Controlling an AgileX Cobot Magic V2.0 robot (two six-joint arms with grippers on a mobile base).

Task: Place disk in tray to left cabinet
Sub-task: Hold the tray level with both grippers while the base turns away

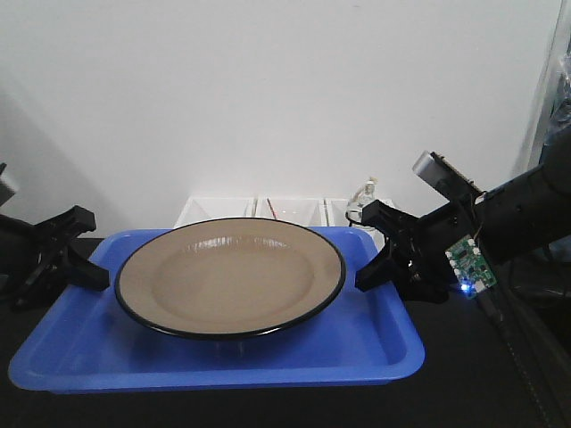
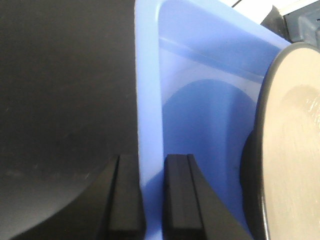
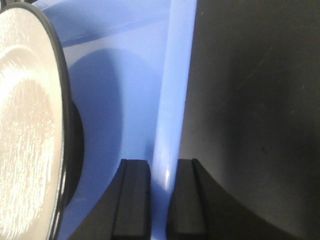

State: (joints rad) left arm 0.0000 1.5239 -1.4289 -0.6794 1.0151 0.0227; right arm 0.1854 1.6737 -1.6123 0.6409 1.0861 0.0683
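Observation:
The tan disk (image 1: 230, 276) with its thin black rim lies in the middle of the blue tray (image 1: 214, 361), which my grippers hold up over a black surface. My left gripper (image 1: 92, 275) is shut on the tray's left rim (image 2: 149, 110); one finger is outside the rim and one inside (image 2: 181, 200). My right gripper (image 1: 368, 273) is shut on the tray's right rim (image 3: 172, 100) in the same way. The disk's edge (image 2: 290, 150) shows beside the left gripper (image 2: 152, 200), and the disk (image 3: 25, 140) shows beside the right gripper (image 3: 161, 200). The left cabinet is out of view.
White bins (image 1: 254, 210) stand in a row behind the tray against a white wall. A small clear bottle-like object (image 1: 361, 201) stands at their right end. Black tabletop (image 2: 65, 100) lies on both sides of the tray (image 3: 250, 100).

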